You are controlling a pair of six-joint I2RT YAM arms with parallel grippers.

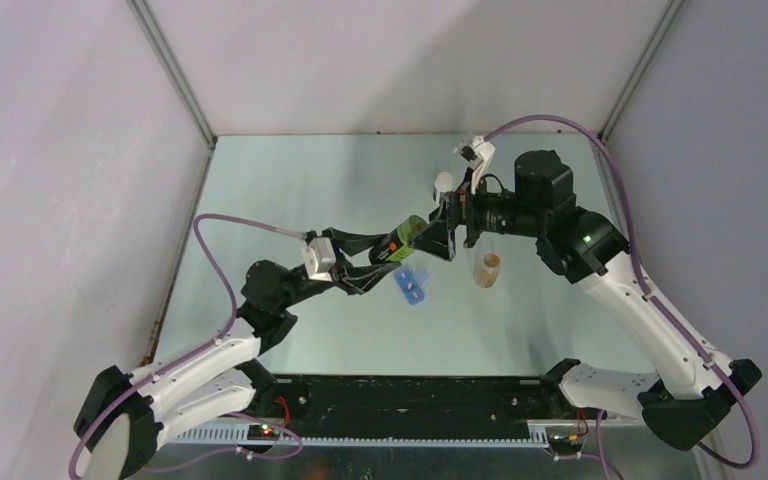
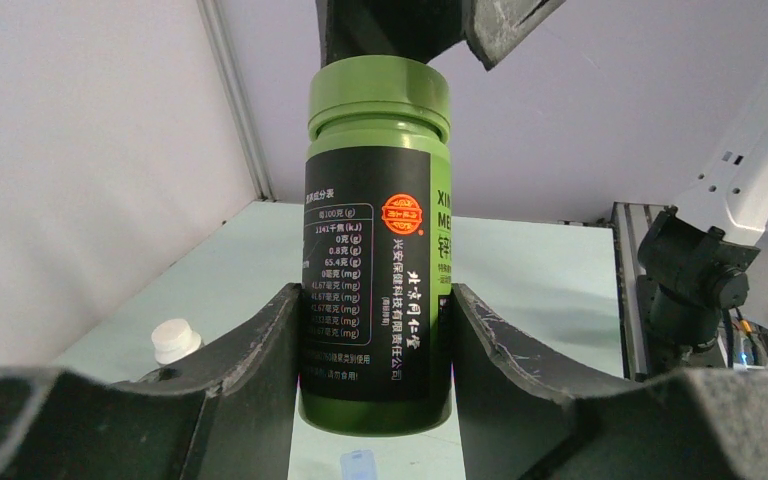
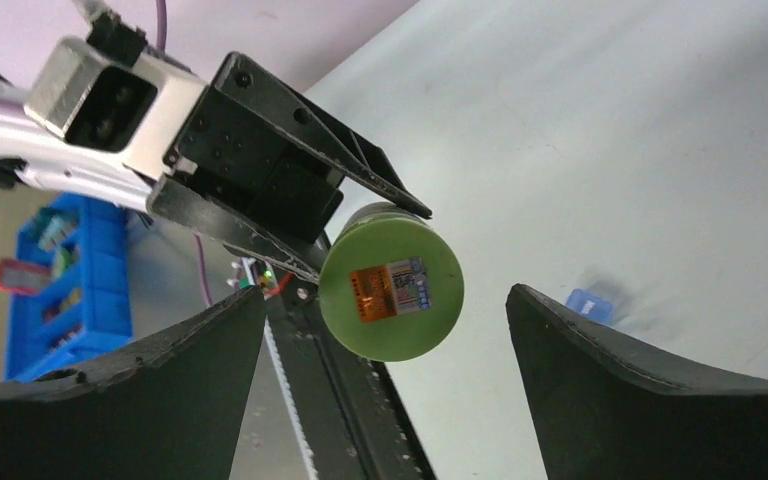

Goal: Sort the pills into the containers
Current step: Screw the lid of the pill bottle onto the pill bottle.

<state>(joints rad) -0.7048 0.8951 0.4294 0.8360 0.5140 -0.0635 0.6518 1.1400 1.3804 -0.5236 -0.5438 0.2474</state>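
Observation:
A green pill bottle (image 1: 407, 238) with a black label (image 2: 378, 250) is held above the table, my left gripper (image 2: 375, 340) shut on its lower body. Its green cap (image 3: 392, 283) carries an orange and blue sticker and points at my right gripper (image 3: 385, 292). That gripper is open, with its jaws wide on either side of the cap and touching nothing. In the top view the right gripper (image 1: 450, 230) meets the bottle's cap end near mid table. A small blue pill box (image 1: 412, 285) lies on the table just below the bottle.
A white-capped bottle (image 1: 444, 183) stands behind the grippers, and an amber bottle (image 1: 487, 269) stands to the right of the blue box. The black rail (image 1: 410, 395) runs along the near edge. A blue bin (image 3: 70, 280) shows off the table in the right wrist view.

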